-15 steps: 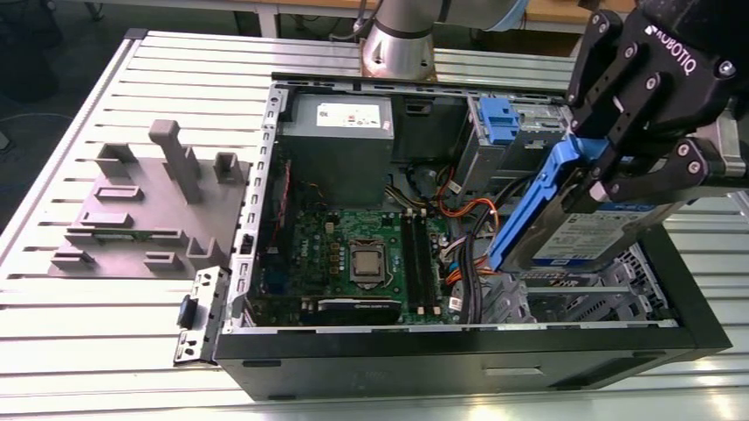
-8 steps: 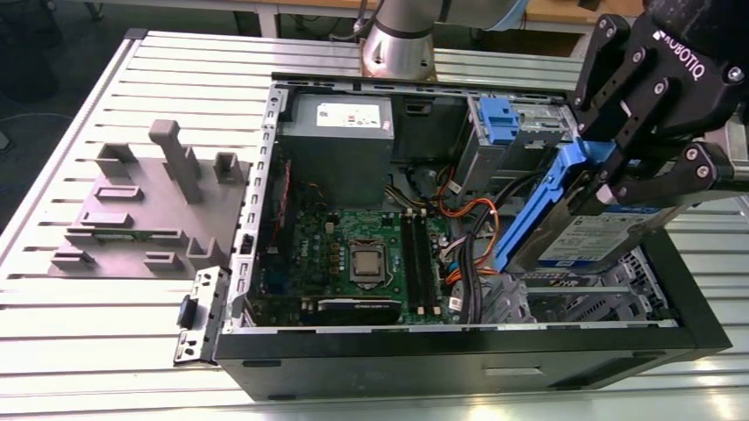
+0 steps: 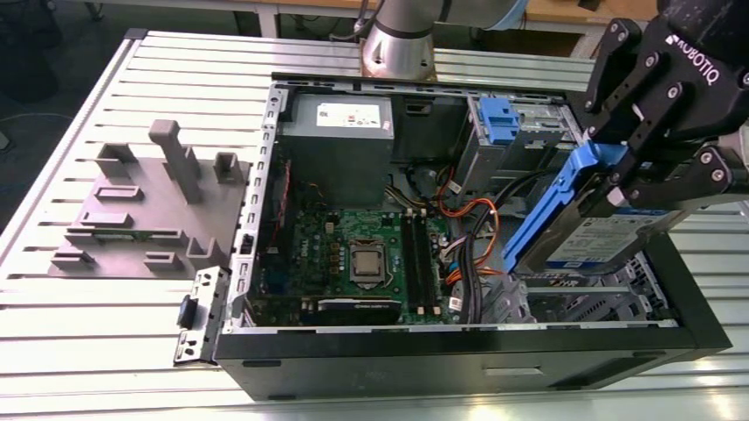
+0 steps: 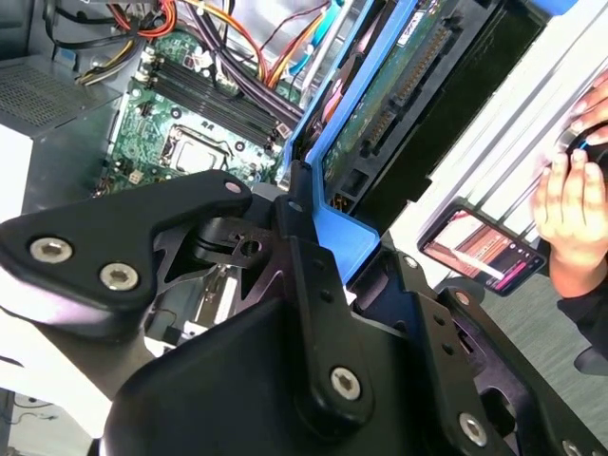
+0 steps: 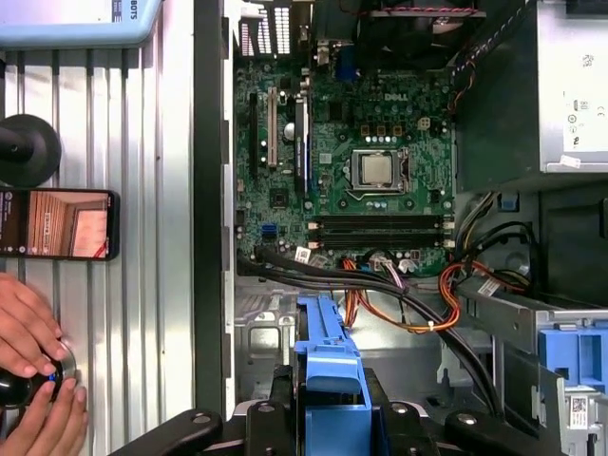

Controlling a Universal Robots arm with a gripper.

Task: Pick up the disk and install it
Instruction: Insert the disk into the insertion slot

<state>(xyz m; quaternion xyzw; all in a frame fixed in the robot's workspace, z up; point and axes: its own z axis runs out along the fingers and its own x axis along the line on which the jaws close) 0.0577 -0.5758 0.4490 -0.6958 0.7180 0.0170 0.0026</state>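
Between the claw's [image 3: 632, 171] fingers, the disk [image 3: 591, 232] sits clamped.

The open computer case [image 3: 468, 351] lies on the worktop [image 3: 70, 351], with a moulded fixture [image 3: 140, 210] beside it on the exterior view's left. Inside, the motherboard [image 3: 363, 254] sits in the middle, the power supply [image 3: 339, 132] behind it. The gripper [image 3: 655, 167] holds the disk [image 3: 585, 232] tilted above the drive bay [image 3: 585, 294] at the case's right end.
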